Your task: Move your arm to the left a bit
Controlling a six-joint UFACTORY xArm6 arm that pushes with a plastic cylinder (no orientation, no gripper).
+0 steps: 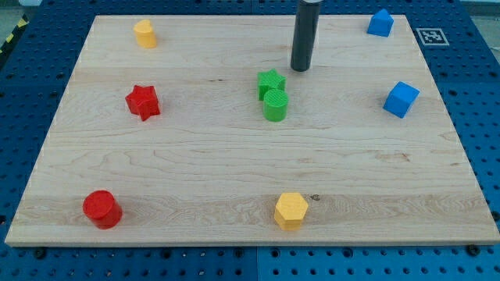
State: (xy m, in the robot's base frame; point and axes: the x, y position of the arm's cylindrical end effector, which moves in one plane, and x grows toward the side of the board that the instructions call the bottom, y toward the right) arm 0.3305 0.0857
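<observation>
Pale wooden counter point(234, 164) on a blue pegboard bench point(31, 86), grain running across the view, a small black-and-white marker point(431, 36) just off the top right corner.

My tip point(301, 69) at the lower end of a straight dark rod, coming down from the view's top edge, a little right of centre. No fingers on this arm, so nothing to call spread, pressed together or pinching. Tip resting near the top of the counter, just above and to the right of the green star point(270, 82), close to it but with a sliver of wood showing between.

Green star touching the green cylinder point(275, 104), which stands just below it and a shade to the right; the pair forming a tight cluster near the counter's middle.

Further out, on the view's left: red star point(143, 101) at about the same height as the green pair, well apart from them. Yellow block point(144, 33) near the top left corner, shape hard to make out, perhaps a short rounded prism. Red cylinder point(102, 208) near the bottom left corner.

On the view's right: blue block point(380, 23) near the top right corner, roughly house-shaped. Blue cube point(401, 99) below it, near the right edge, turned at an angle.

At the bottom, yellow hexagon point(291, 210) right of centre, close to the counter's lower edge, well below the green pair.
</observation>
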